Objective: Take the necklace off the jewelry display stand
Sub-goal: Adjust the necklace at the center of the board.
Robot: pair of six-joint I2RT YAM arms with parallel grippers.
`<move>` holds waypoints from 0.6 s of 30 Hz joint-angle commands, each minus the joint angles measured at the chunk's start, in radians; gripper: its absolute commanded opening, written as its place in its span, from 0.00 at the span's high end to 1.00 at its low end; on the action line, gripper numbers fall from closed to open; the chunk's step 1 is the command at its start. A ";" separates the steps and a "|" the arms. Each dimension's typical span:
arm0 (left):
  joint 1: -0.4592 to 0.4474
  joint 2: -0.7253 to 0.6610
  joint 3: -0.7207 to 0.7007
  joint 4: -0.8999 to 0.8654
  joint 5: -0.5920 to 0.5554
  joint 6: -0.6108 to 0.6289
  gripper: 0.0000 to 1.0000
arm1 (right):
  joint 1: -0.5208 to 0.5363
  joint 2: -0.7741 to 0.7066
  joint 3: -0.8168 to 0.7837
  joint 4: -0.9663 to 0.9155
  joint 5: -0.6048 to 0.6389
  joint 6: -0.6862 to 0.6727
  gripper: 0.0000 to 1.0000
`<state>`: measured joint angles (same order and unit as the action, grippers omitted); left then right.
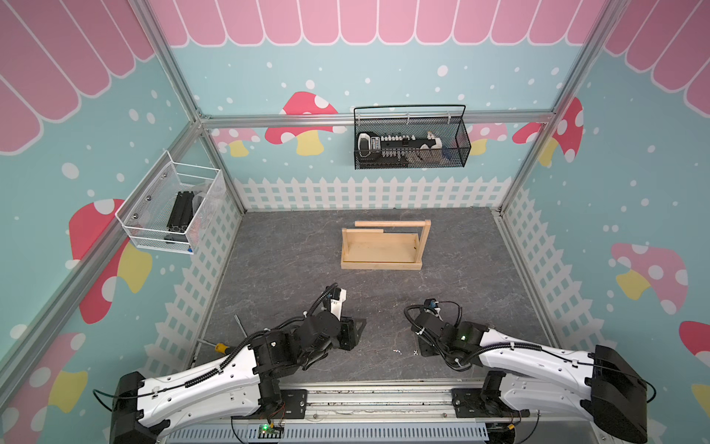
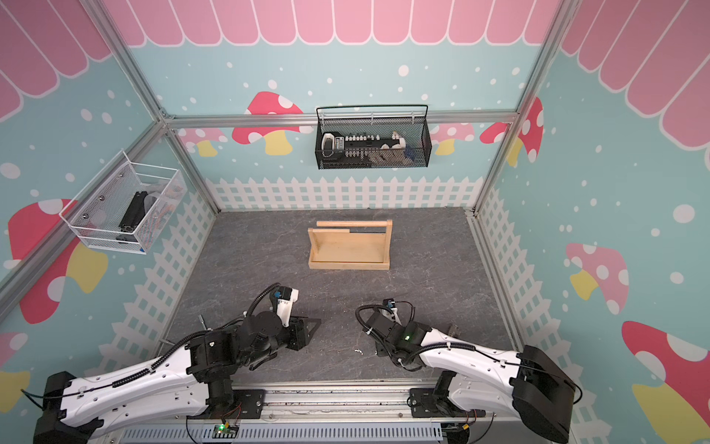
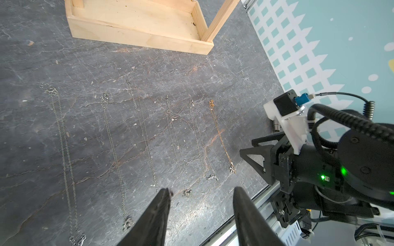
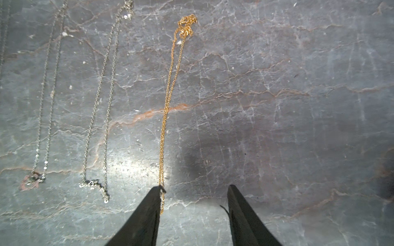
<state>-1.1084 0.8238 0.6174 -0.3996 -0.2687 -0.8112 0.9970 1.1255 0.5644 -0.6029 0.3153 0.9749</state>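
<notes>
The pale wooden jewelry display stand [image 1: 380,246] [image 2: 347,246] [image 3: 138,27] stands mid-table, and nothing hangs from its dowel bar [image 1: 392,223]. A gold necklace [image 4: 168,100] [image 3: 220,136] lies stretched out flat on the dark slate tabletop. My right gripper [image 4: 195,187] is open just above the table. The chain's near end runs along the inner edge of one finger [image 4: 149,213], and nothing sits between the jaws. My left gripper [image 3: 202,189] is open and empty over the near ends of the silver chains.
Several silver necklaces [image 3: 115,157] [image 4: 100,102] lie in a row beside the gold one. A black wire basket [image 1: 411,142] hangs on the back wall and a white mesh basket [image 1: 173,207] on the left wall. A yellow-handled screwdriver [image 1: 221,348] lies by the left arm.
</notes>
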 commanded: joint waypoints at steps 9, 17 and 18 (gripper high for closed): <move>0.002 -0.052 -0.044 -0.034 -0.016 -0.028 0.51 | 0.007 0.106 0.048 -0.010 0.030 0.091 0.52; 0.001 -0.029 -0.039 -0.032 -0.016 -0.023 0.51 | 0.009 0.172 0.049 0.054 -0.040 0.053 0.55; 0.002 -0.028 -0.039 -0.034 -0.017 -0.023 0.51 | 0.009 0.183 0.048 0.059 -0.047 0.049 0.55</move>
<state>-1.1084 0.7910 0.5842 -0.4252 -0.2691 -0.8268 0.9970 1.2854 0.5949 -0.5606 0.2878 1.0214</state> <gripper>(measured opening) 0.494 0.454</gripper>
